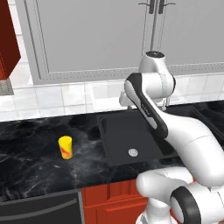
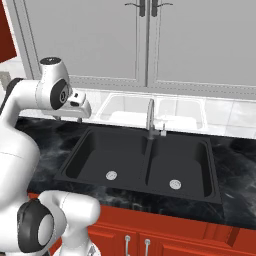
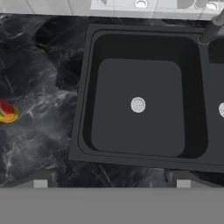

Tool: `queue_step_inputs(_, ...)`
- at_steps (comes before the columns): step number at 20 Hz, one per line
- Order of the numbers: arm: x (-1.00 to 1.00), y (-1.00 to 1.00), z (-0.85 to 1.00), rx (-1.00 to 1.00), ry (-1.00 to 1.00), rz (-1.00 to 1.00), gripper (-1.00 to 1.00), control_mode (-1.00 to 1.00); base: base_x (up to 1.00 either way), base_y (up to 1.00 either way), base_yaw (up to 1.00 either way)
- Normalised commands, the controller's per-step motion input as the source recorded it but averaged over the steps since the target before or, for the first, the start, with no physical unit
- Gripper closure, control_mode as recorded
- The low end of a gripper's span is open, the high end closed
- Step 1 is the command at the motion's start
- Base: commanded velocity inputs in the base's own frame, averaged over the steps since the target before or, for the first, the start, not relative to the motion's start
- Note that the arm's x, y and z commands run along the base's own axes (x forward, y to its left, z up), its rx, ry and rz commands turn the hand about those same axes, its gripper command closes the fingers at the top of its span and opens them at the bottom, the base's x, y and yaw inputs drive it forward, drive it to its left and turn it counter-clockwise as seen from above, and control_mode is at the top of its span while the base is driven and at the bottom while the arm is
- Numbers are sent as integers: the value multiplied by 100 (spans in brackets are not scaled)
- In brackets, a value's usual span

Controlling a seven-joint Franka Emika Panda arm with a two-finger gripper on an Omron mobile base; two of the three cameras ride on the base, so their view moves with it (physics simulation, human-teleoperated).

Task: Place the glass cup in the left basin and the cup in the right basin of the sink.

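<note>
The yellow cup (image 1: 65,147) with its red mark stands upright on the dark marble counter, left of the sink (image 2: 150,195). In the hand view the cup (image 3: 6,112) sits at the left edge. My gripper (image 3: 111,181) is open, its fingertips (image 3: 40,182) spread wide with nothing between them, looking down over the left basin (image 3: 131,78) and its silver drain (image 3: 138,104). From the right base camera the gripper (image 2: 80,117) hangs above the back left corner of the left basin (image 2: 100,155). The right basin (image 2: 185,160) holds nothing. The glass cup is out of view.
A curved chrome faucet (image 2: 150,117) rises behind the centre divider. Grey wall cabinets (image 2: 145,45) hang above the tiled backsplash. Red base cabinets (image 2: 150,240) run under the counter edge. My own arm (image 1: 153,118) crosses over the sink in the left base view.
</note>
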Motion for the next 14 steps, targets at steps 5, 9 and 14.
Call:
queue_step_inputs(5, 0, 44, 0, -2, 0, 10, -100, -100, 0, 0, 0)
queue_step_inputs(9, -2, 38, 0, 0, 0, 13, -100, -100, 0, 0, 0)
queue_step_inputs(14, -1, 28, -3, 0, 0, 11, -100, -100, 0, 0, 0)
